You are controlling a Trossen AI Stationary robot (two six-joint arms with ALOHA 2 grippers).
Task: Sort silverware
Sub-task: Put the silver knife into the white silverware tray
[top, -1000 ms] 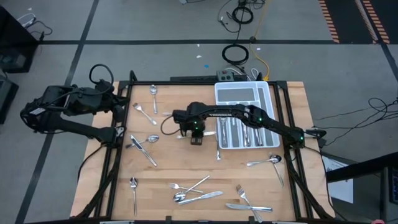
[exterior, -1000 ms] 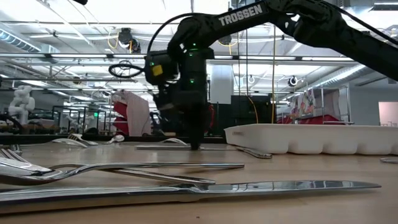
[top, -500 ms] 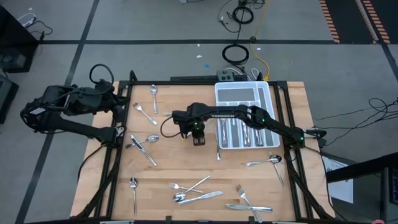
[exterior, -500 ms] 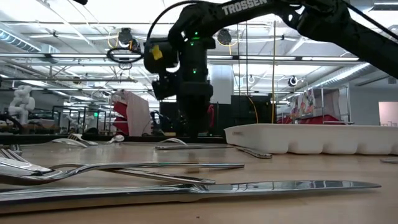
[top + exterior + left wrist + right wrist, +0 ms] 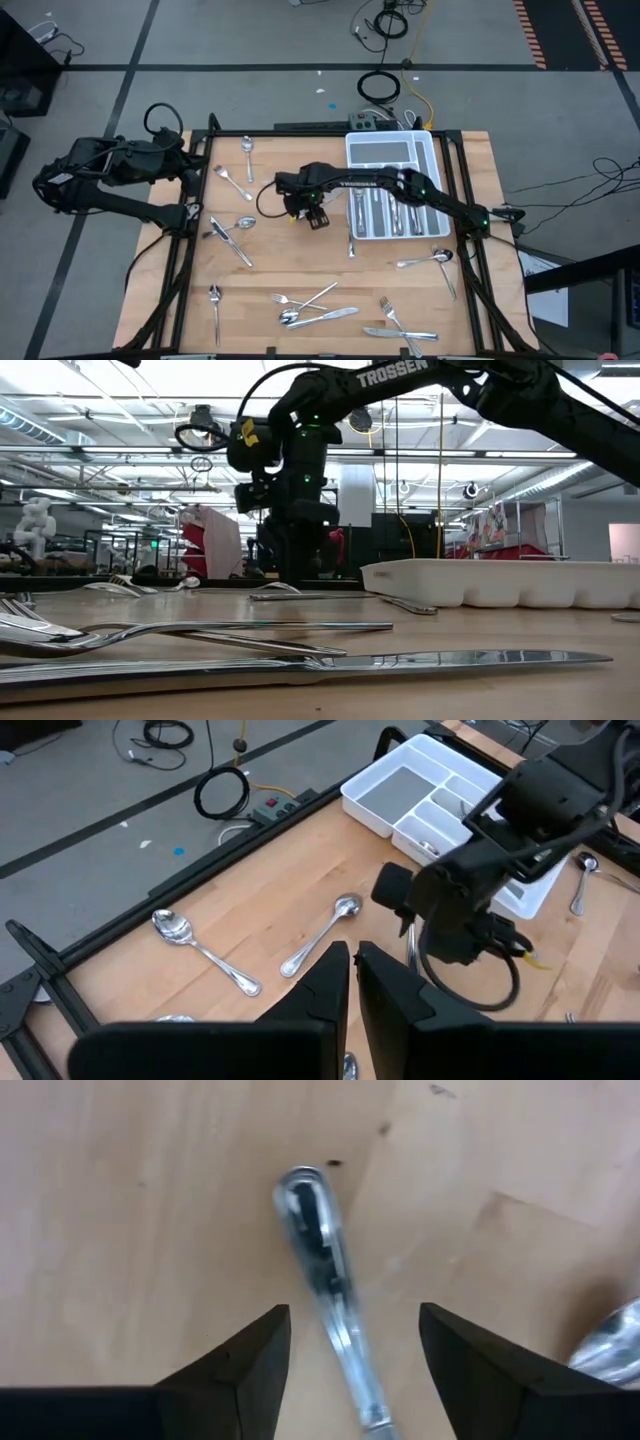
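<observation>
Top-down look: wooden worktop [image 5: 300,265] inside black frame. Silverware [image 5: 318,305] scattered all over, spoons up near far-left corner, forks and knife along near edge, spoon at right side. White tray [image 5: 393,186] at far right, few pieces already lying in its slots. Right tool [image 5: 318,217] hangs mid-worktop just left of tray. Left tool [image 5: 192,170] parked off left edge, folded up.
</observation>
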